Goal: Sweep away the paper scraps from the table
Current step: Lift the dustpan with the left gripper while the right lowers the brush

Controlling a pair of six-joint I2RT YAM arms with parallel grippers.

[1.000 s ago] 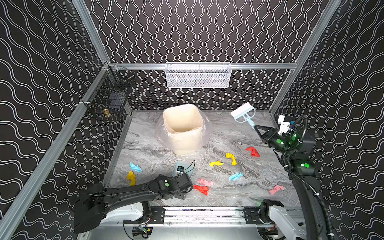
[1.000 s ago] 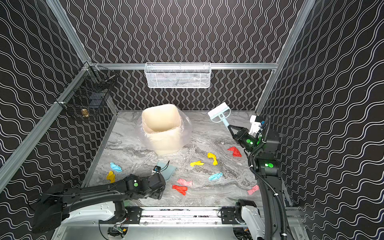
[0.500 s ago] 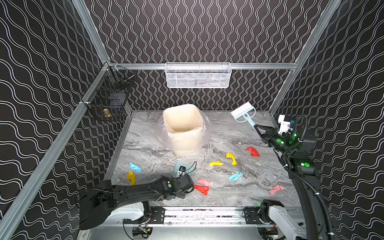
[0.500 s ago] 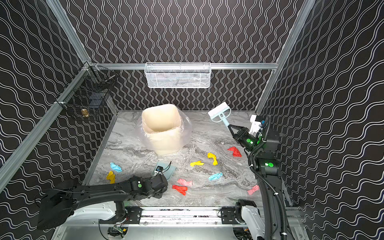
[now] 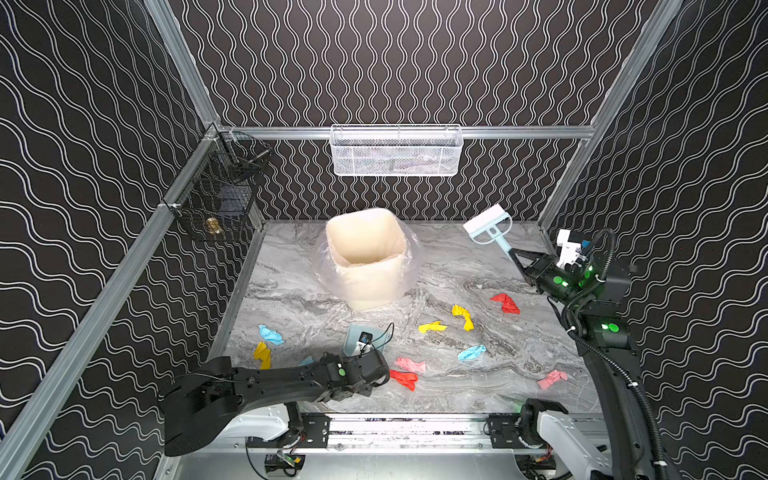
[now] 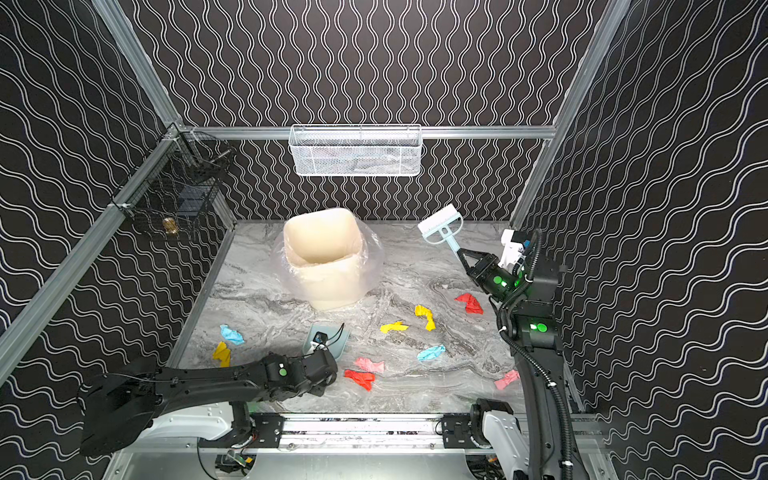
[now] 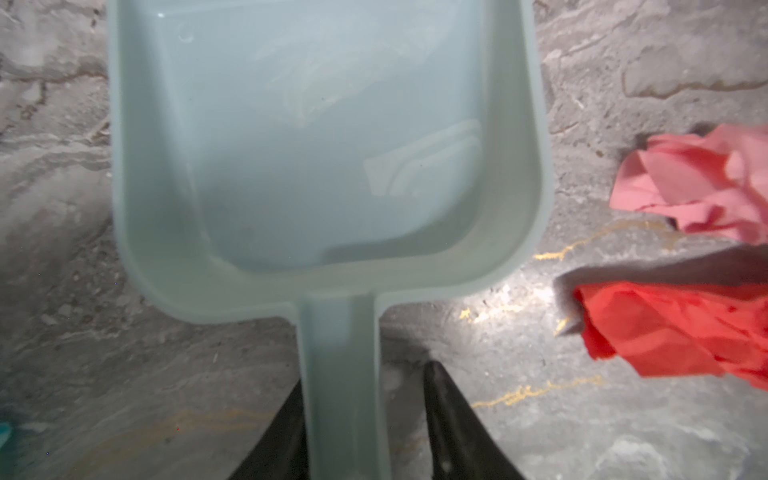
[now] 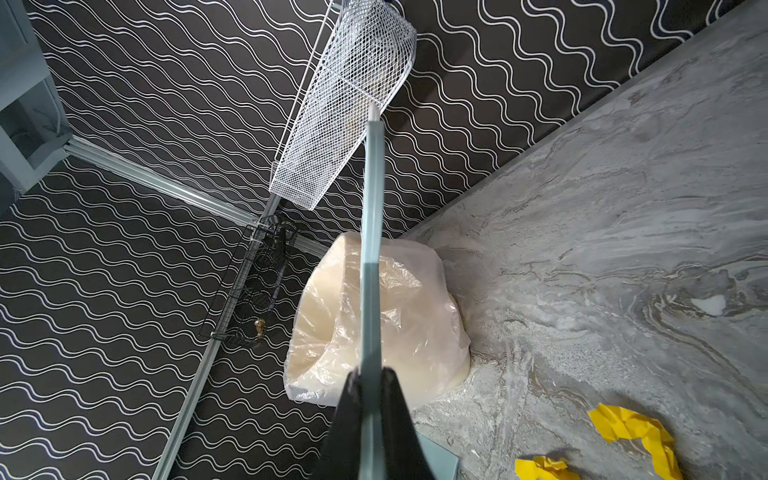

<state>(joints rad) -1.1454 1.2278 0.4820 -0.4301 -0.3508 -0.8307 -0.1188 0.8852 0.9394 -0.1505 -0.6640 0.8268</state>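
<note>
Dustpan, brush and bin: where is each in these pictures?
dustpan [image 7: 324, 145]: left wrist view, middle of its tray.
brush [image 5: 485, 219]: a top view, its white head.
bin [image 5: 374, 286]: a top view, its front wall.

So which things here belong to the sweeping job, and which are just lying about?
Job: paper scraps, table, dustpan, brush, and probably the lined bin.

Lying about: white mesh basket on the back rail, black wire basket on the side rail.
</note>
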